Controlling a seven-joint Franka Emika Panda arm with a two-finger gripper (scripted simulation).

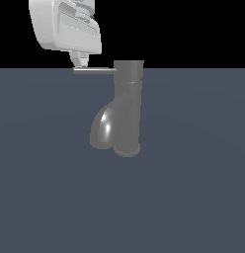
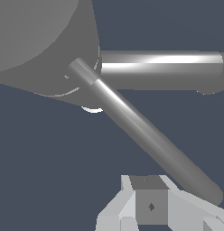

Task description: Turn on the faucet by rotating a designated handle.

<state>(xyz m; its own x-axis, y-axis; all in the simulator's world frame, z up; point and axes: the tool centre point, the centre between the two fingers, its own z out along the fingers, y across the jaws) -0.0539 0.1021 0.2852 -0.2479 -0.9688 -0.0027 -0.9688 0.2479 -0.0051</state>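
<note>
Now: One Gripper Poised at the Tip of One Handle

Only one faucet is standing on the flat grey floor, carrying one handle, one fat downturned spout and one round base flange.

The single gripper is hanging directly above the handle's free end (fingertips seemingly just touching the rod, though contact is hard to confirm). Beyond the gripper, toward the exterior view's right, the rod is running horizontally into the cylindrical cap. Its fingers are appearing drawn narrowly together, gripping nothing visible. In the wrist view, the handle is stretching diagonally away from the gripper toward the cap.
</note>
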